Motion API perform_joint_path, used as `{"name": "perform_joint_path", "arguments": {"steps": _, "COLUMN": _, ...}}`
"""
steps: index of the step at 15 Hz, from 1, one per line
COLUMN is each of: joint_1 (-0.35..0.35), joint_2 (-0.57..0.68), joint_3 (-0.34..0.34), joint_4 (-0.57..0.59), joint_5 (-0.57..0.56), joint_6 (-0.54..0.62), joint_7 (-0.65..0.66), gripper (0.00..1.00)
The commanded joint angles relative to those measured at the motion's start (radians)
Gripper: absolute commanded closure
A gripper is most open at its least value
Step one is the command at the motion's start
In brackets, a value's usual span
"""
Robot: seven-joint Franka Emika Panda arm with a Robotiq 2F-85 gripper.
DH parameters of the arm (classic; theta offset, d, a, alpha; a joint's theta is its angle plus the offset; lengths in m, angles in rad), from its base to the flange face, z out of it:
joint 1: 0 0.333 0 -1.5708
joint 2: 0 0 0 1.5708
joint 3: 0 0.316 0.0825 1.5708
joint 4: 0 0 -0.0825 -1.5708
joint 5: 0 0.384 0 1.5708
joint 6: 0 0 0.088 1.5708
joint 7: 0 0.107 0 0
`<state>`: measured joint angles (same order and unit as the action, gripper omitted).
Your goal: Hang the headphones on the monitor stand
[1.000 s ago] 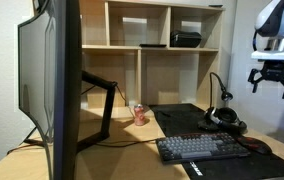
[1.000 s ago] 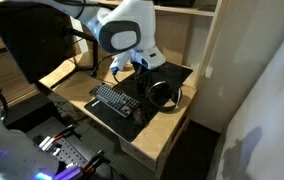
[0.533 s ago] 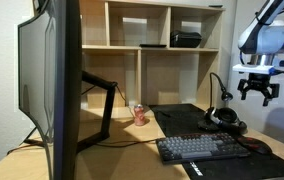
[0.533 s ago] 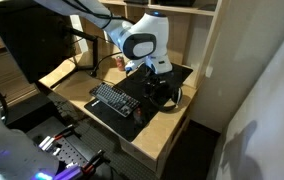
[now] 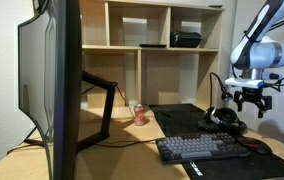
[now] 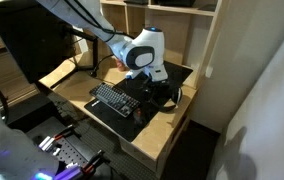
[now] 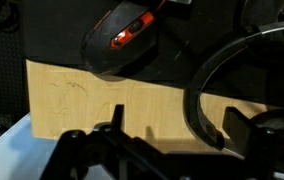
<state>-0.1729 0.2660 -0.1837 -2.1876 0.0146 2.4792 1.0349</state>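
Claw (image 5: 249, 108) is spread open, hovering just above and a touch right of the headphones (image 5: 225, 120), with the stand (image 5: 109, 110) well off left.

A light wooden desk (image 5: 127, 135) carries a wide black desk mat (image 5: 182, 117) over one part of its top. On the mat lie a black keyboard with grey keys (image 5: 202, 148), a black computer mouse with an orange glow (image 7: 125, 38) near the mat's edge, and the black over-ear headphones (image 5: 225, 120). On the bare wood stand a small red drink can (image 5: 139, 114), just beside the mat, and the slanted leg of the thin black monitor stand (image 5: 106, 112).
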Motion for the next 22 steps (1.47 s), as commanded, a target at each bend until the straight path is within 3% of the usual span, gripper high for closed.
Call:
{"name": "perform_joint_path", "arguments": {"steps": 1, "joint_1": 0.033, "joint_2": 0.122, "joint_3": -0.02, "joint_4": 0.054, "joint_5": 0.029, "joint_6": 0.09, "joint_7": 0.043, "gripper": 0.0}}
{"name": "perform_joint_path", "arguments": {"steps": 7, "joint_1": 0.077, "joint_2": 0.277, "joint_3": -0.065, "joint_4": 0.114, "joint_5": 0.033, "joint_6": 0.234, "joint_7": 0.109, "gripper": 0.0}}
{"name": "perform_joint_path", "arguments": {"steps": 11, "joint_1": 0.067, "joint_2": 0.341, "joint_3": -0.055, "joint_4": 0.161, "joint_5": 0.087, "joint_6": 0.242, "joint_7": 0.095, "gripper": 0.01}}
{"name": "perform_joint_path", "arguments": {"steps": 12, "joint_1": 0.067, "joint_2": 0.353, "joint_3": -0.056, "joint_4": 0.17, "joint_5": 0.097, "joint_6": 0.243, "joint_7": 0.095, "gripper": 0.26}}
{"name": "perform_joint_path", "arguments": {"steps": 14, "joint_1": 0.066, "joint_2": 0.369, "joint_3": -0.057, "joint_4": 0.186, "joint_5": 0.116, "joint_6": 0.241, "joint_7": 0.094, "gripper": 0.28}}
{"name": "perform_joint_path", "arguments": {"steps": 22, "joint_1": 0.06, "joint_2": 0.385, "joint_3": -0.067, "joint_4": 0.219, "joint_5": 0.161, "joint_6": 0.229, "joint_7": 0.098, "gripper": 0.84}}
